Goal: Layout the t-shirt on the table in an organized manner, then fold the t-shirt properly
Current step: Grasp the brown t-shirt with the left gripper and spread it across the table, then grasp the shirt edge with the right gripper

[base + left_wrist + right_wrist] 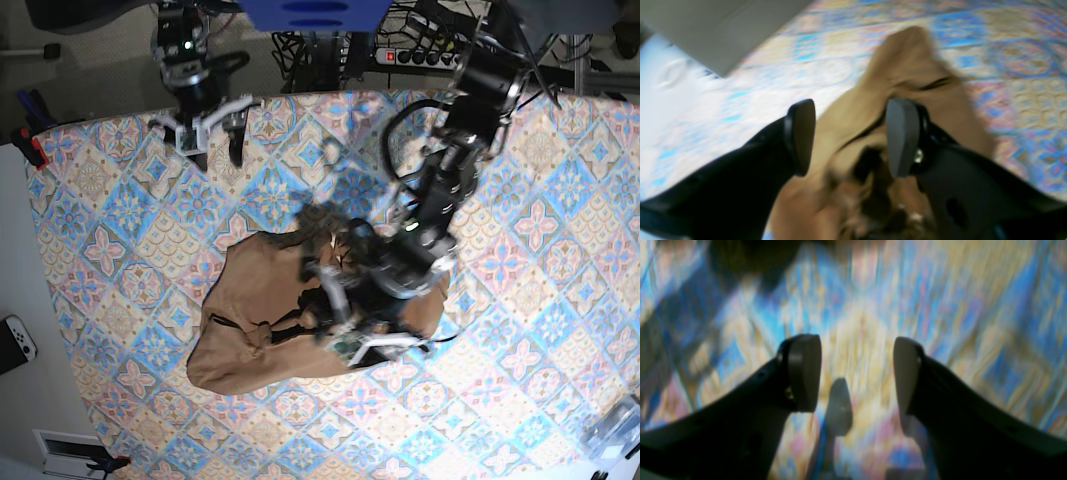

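Observation:
The tan-brown t-shirt (pixel 255 300) lies crumpled in a heap on the patterned table (pixel 520 300), left of centre. My left gripper (pixel 348 315) is open over the heap's right part. In the left wrist view the gripper (pixel 851 136) has its jaws apart, with bunched t-shirt fabric (pixel 907 66) and a dark seam under and between them; the view is blurred. My right gripper (pixel 212 145) is open and empty near the table's far left edge, away from the shirt. In the right wrist view it (pixel 857 373) hangs over the bare, blurred tablecloth (pixel 973 306).
A plain white surface (pixel 15 250) borders the table on the left, with a black game controller (pixel 15 340) on it. A grey-white panel (pixel 716 30) shows at the table edge. Cables and a power strip (pixel 430 55) lie behind the table. A clear plastic item (pixel 615 435) sits at the bottom right.

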Robot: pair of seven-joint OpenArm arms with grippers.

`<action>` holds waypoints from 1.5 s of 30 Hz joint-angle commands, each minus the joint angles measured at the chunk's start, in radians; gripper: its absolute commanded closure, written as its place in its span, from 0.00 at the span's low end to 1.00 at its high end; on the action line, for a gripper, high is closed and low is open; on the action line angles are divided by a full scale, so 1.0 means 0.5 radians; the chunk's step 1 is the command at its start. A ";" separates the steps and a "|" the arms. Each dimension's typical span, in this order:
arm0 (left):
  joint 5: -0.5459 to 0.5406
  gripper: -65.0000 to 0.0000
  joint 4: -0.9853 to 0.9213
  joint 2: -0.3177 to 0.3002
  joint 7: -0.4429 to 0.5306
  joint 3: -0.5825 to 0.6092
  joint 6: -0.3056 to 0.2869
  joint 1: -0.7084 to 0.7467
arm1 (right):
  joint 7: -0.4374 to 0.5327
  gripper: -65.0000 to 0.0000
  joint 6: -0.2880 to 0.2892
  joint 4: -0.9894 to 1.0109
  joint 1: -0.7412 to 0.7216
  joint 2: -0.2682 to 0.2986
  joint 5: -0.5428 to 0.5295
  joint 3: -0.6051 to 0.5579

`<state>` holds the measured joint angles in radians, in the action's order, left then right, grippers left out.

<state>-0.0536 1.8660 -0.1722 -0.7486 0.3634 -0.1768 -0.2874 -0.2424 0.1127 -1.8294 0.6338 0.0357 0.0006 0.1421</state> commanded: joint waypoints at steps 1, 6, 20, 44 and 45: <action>-0.002 0.52 0.090 -0.056 0.011 -0.035 0.005 0.042 | -0.020 0.49 0.000 -0.034 -0.020 0.001 -0.012 -0.003; -0.005 0.52 0.314 -0.308 0.014 -0.326 0.005 0.466 | -0.244 0.49 0.000 -0.047 -0.284 0.004 -0.012 -0.010; -0.023 0.52 0.372 -0.292 0.026 -1.124 0.002 1.199 | -0.560 0.49 0.003 -0.022 -0.757 0.127 -0.009 -0.424; -0.020 0.52 0.418 -0.142 0.026 -1.271 0.002 1.337 | -0.557 0.49 0.003 0.549 -1.107 0.136 -0.006 -0.596; -0.020 0.52 0.415 -0.142 0.026 -1.271 0.002 1.337 | -0.557 0.49 0.003 0.546 -1.107 0.154 -0.006 -0.593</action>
<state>-0.0643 2.0533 -0.2356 -0.7559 -0.2691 -0.1795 0.3851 -0.5262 0.1131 -1.5467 0.0769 0.1040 0.0029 -0.1574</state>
